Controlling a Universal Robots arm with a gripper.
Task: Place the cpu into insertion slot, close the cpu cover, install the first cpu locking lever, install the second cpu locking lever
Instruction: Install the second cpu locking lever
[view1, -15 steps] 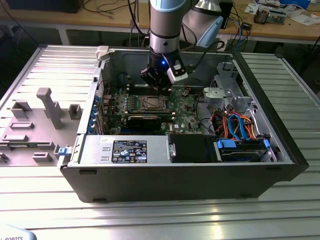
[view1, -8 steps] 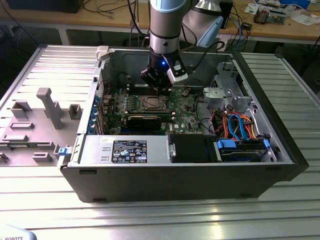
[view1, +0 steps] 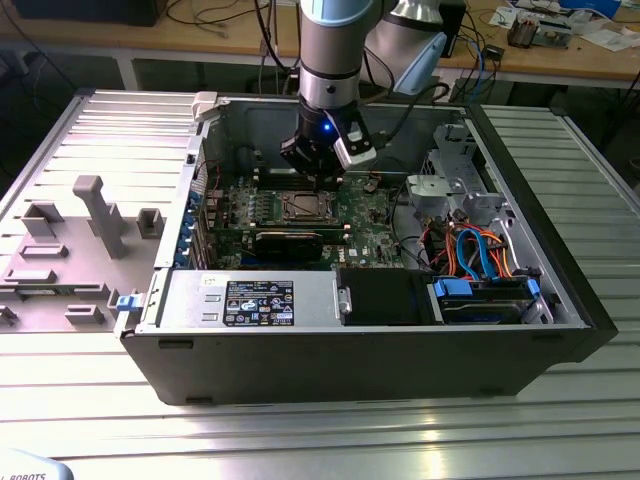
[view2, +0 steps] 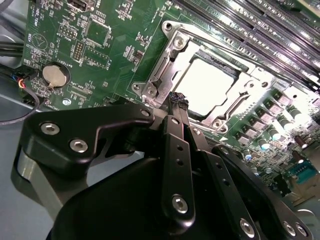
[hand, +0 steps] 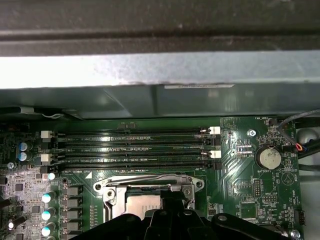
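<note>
**Tool poised at the socket edge inside the open computer case**

The open computer case (view1: 370, 340) lies on its side on the ribbed metal bench (view1: 300, 430), holding the green motherboard (view1: 370, 225), a bundle of orange and blue cables (view1: 475, 250) toward the exterior view's right of the tool, and a long black graphics card (view1: 290, 240) nearer the camera than the tool. The arm (view1: 335, 50) reaches down into the case from above.

The tool (view2: 178, 100) hangs just over the board, its fingers (view2: 181, 106) drawn together to a narrow tip with nothing visibly held between them. That tip sits at the rim of the insertion slot (view2: 207, 85), beside one corner of the frame.

In the slot lies the cpu (view2: 205, 90), flat, its pale metal top showing through the square cut-out of the cpu cover (view2: 165, 70), which lies down over it. In the first wrist view the memory slots (hand: 135, 147) run in parallel rows just beyond the socket, and a round coin battery (hand: 270, 157) sits to the side.
</note>
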